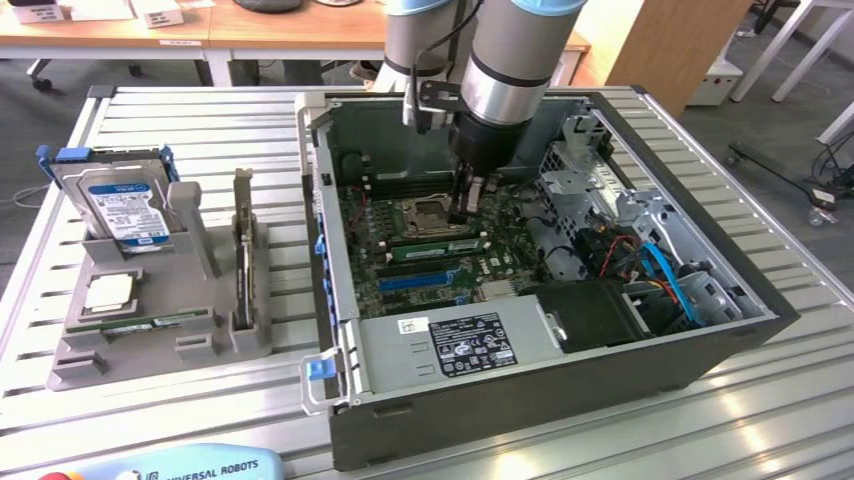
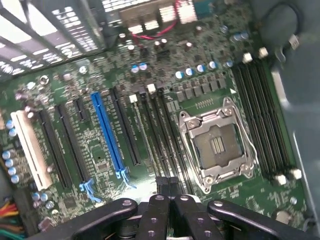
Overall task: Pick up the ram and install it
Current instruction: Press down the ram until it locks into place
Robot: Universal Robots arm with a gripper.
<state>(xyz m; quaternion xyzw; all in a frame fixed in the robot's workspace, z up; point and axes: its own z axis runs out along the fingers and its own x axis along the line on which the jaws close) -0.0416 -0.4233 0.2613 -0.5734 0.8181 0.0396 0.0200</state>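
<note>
one gripper [image 1: 463, 215] down inside open computer case [image 1: 747, 310], fingers pressed together, tips on motherboard [image 1: 441, 255] just beside empty cpu socket [image 1: 424, 213]. wrist view: fingertips [image 2: 169, 186] closed over memory slots [image 2: 167, 135] between socket [image 2: 217, 147] and blue expansion slot [image 2: 107, 131]; nothing sits between them. ram stick [image 1: 431, 244] seated in slot just past gripper tips. second ram stick [image 1: 134, 326] lies in grey parts holder [image 1: 80, 370] on table [image 1: 174, 410], exterior view's left, near processor chip [image 1: 110, 290] and hard drive [image 1: 123, 205].
</note>
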